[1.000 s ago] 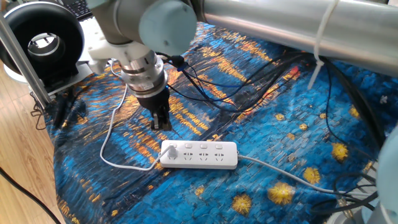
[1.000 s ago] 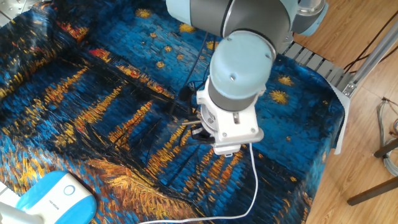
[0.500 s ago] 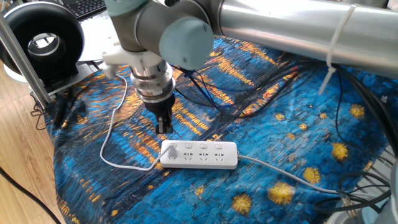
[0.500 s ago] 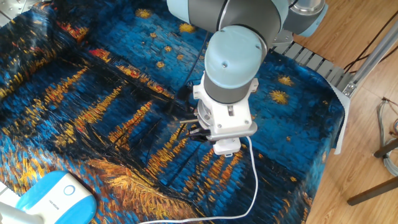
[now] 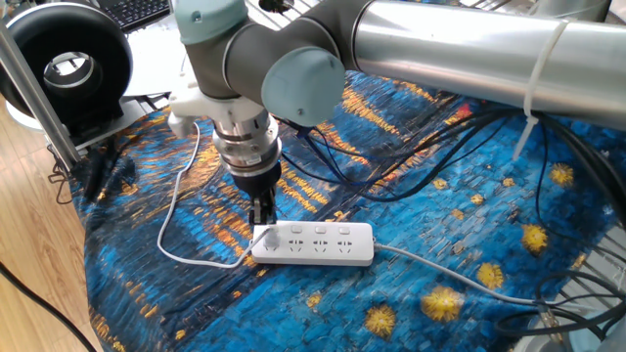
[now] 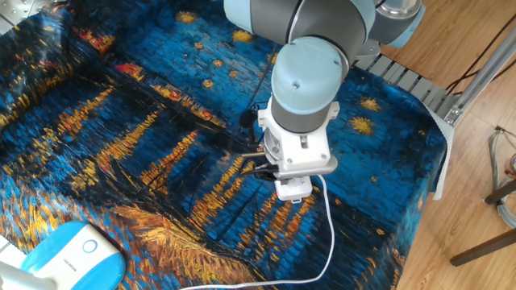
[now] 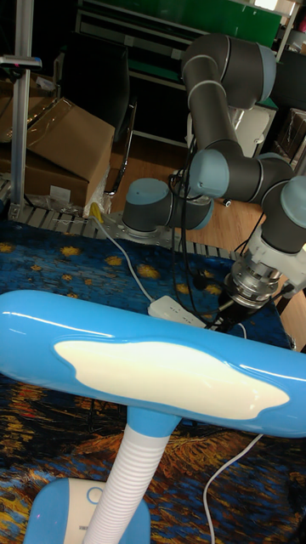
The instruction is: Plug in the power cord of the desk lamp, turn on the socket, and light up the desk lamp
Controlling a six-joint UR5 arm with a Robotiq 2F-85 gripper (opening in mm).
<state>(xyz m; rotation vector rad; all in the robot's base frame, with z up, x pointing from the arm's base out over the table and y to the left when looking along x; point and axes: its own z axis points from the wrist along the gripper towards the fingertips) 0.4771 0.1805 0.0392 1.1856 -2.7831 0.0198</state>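
The socket [image 5: 318, 242] is a long white strip lying on the blue and yellow cloth; it also shows in the tall view [image 7: 177, 313]. The power cord [image 5: 174, 210] curves in from the left, and its white plug [image 5: 266, 238] sits in the strip's leftmost outlet. My gripper [image 5: 262, 212] points straight down just above that left end, its dark fingers together with nothing between them. In the other fixed view the wrist [image 6: 300, 153] hides the fingers and most of the strip. The desk lamp's blue base [image 6: 71, 256] is at the bottom left, and its head [image 7: 153, 365] fills the tall view.
A black ring-shaped device [image 5: 68, 68] stands at the back left beside a metal post [image 5: 34, 93]. Black cables [image 5: 391, 166] cross the cloth behind the strip. The strip's thicker cable [image 5: 460, 279] runs off to the right. Cardboard boxes [image 7: 64, 140] sit beyond the table.
The gripper has moved mostly down, from a little higher to just above the strip's left end. The strip, plug and cord have not moved.
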